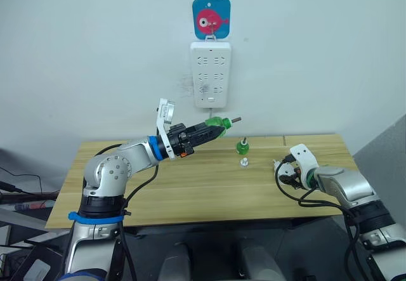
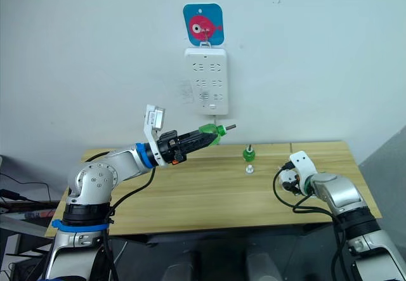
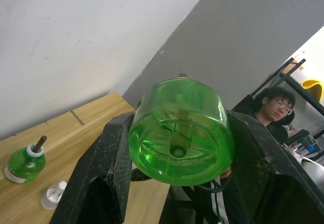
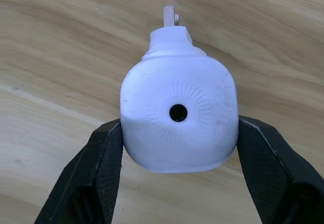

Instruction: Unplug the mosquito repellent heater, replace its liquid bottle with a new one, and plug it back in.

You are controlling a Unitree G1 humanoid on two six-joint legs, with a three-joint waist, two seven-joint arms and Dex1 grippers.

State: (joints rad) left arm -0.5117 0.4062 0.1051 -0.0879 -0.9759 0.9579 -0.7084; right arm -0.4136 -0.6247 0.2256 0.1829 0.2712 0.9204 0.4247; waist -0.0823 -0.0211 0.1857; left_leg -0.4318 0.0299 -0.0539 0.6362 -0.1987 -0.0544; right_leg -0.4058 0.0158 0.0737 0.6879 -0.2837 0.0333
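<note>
Since the right gripper (image 4: 179,133) has its jaws open around the mosquito repellent heater's (image 4: 179,118) smooth sides just above the worktop (image 4: 61,57), and the left gripper (image 3: 177,148) pinches a green bottle (image 3: 177,130), both look light, slippery plastic, so I'd grip the flanks, not the wick.

Silver arms, blue rings, black cables, fingers.

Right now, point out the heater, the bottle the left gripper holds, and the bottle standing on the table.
heater (image 4: 179,120), right wrist view, its rounded white face.
held green bottle (image 3: 178,131), left wrist view, its base.
standing green bottle (image 1: 242,146), left eye view, its body.
</note>
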